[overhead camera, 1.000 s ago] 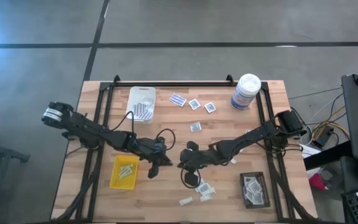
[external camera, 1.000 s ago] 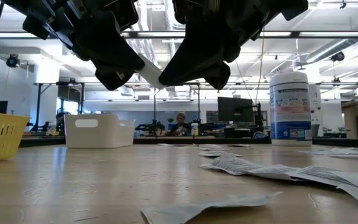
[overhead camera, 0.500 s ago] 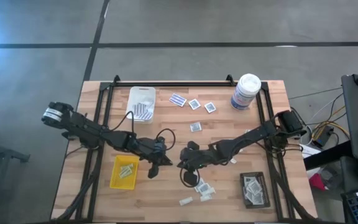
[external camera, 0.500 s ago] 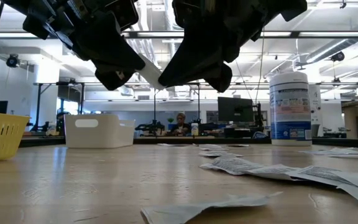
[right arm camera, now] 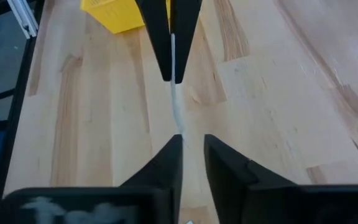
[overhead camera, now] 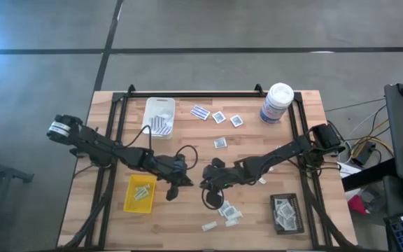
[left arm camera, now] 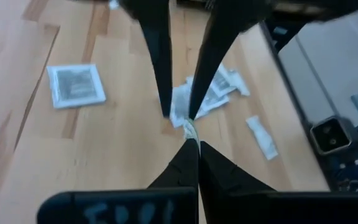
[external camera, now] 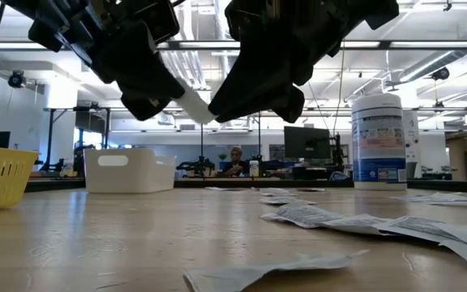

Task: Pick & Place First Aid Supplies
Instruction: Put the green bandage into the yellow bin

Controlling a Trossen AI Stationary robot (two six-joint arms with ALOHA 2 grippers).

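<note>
**Mid-air handover of a narrow strip above the tabletop centre**

Left gripper (overhead camera: 178,183): fingers pressed together, pinching one end of a small pale narrow strip (external camera: 194,105). Held clear of the tabletop (overhead camera: 187,217), near its middle.

Right gripper (overhead camera: 206,183): just beside the left, tip to tip. Its fingers stand slightly parted around the strip's other end in its own wrist view; whether they touch it I cannot tell, so the hold looks to rest with the left.

Key relation: strip's long axis runs straight between the two grippers, across the gap. The left is the nearer holder; pulling apart along that axis frees it from the right.

Outward: yellow tray (overhead camera: 140,193) lies just beside the left gripper, on its own side, with similar pale strips inside. Likely destination. White tray (overhead camera: 161,116) sits farther back; black tray (overhead camera: 287,213) near the right arm. Loose packets (overhead camera: 227,211) scattered beneath and beyond the right gripper, more near the canister (overhead camera: 277,103).
</note>
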